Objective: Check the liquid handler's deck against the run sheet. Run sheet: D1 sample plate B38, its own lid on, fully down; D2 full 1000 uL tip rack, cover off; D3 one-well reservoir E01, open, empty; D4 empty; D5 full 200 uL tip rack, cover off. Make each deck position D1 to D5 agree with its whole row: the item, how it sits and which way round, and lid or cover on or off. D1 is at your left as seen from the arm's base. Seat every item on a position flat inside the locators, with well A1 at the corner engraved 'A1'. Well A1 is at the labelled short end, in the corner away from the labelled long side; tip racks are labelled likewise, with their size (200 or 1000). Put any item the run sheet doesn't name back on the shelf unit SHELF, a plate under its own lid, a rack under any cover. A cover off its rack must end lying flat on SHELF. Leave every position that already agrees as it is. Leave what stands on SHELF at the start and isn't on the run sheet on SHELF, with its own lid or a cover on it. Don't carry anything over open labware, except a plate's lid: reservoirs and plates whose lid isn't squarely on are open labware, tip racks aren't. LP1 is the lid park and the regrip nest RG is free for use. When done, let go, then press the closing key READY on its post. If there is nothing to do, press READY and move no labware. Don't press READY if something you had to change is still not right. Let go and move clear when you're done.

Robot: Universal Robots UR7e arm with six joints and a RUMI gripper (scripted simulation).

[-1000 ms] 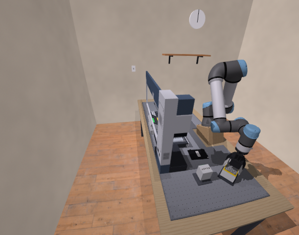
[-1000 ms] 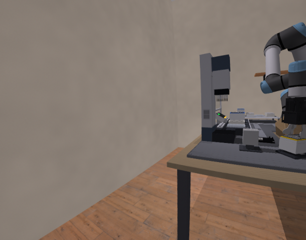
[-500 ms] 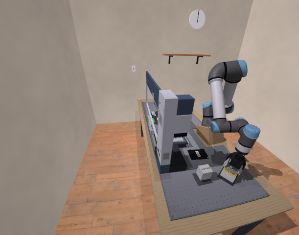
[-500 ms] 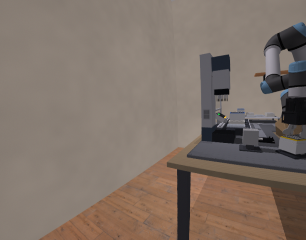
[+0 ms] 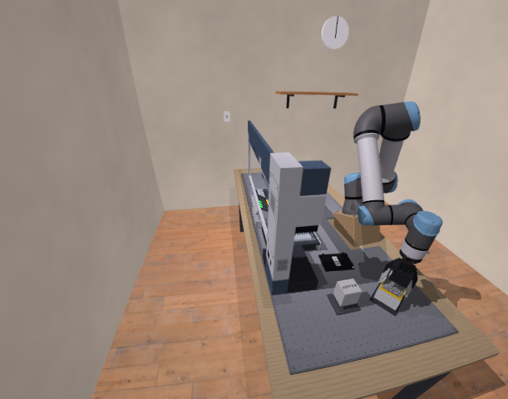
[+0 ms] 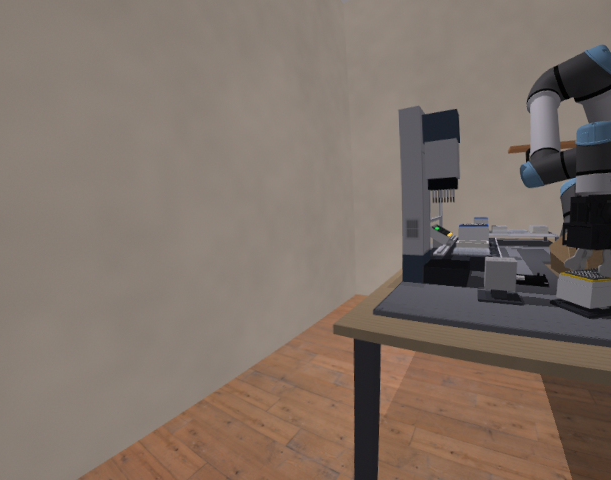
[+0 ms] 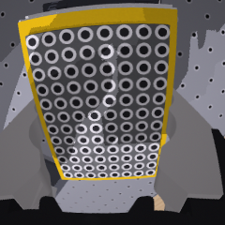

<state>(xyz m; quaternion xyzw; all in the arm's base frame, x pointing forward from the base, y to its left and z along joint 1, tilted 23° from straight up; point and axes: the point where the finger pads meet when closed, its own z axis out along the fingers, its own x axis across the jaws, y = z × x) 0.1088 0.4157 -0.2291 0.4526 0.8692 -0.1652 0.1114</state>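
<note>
The claw [image 6: 588,268] is closed on a yellow-rimmed tip rack [image 5: 393,291], one finger [image 7: 189,155] on each long side. The rack's cover is off; rows of tips fill its top face. The rack sits directly below the claw, on or just above a dark nest plate [image 6: 587,309] on the perforated grey mat [image 5: 352,339] of the worktop [image 5: 374,377]; contact cannot be confirmed. A white block [image 5: 347,292] on its own dark plate stands just beside the claw, on the side toward the liquid handler [image 5: 288,214]. A black tray [image 5: 336,261] lies near the claw, farther along the deck.
</note>
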